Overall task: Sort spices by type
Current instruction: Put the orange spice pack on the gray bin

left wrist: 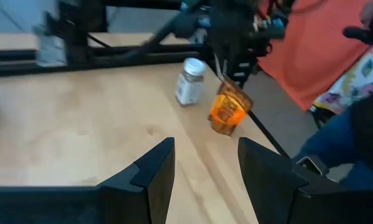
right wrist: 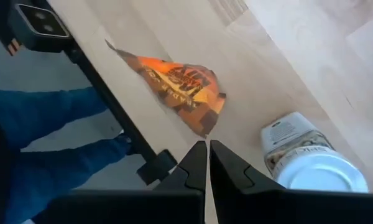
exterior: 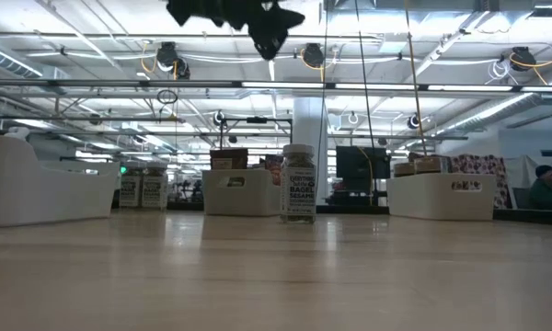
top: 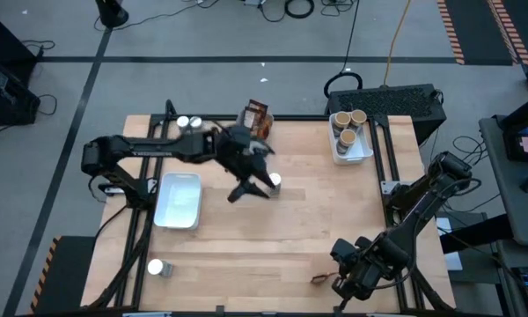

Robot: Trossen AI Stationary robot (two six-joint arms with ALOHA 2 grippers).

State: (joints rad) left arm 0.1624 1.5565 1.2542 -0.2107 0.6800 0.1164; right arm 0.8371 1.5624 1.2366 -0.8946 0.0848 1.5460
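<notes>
My left gripper [left wrist: 205, 149] stands open in the air over the middle of the table [top: 317, 211], beside a white-capped jar [top: 275, 182] that stands upright on its base [exterior: 298, 182]. My right gripper [right wrist: 207, 149] is at the near right edge, shut on an orange packet [right wrist: 174, 84]. Another white-capped jar [right wrist: 311, 165] stands close beside that gripper. Tan-topped tubs [top: 348, 123] sit in a white tray [top: 366, 148] at the far right. Dark-brown packets [top: 255, 116] stand at the far edge. My right gripper pinches the orange packet by a corner of its edge [right wrist: 202, 129] between its two shut fingers, coming steeply from above. The packet hangs tilted below the fingers [left wrist: 227, 112]. Whether its lower end touches the table I cannot tell.
A white tray [top: 178, 201] lies left of centre. Two jars [top: 189, 122] stand at the far left and one jar [top: 158, 267] near the left front corner. A person in blue trousers [right wrist: 43, 118] stands just beyond the near edge by the black frame rail [right wrist: 112, 106].
</notes>
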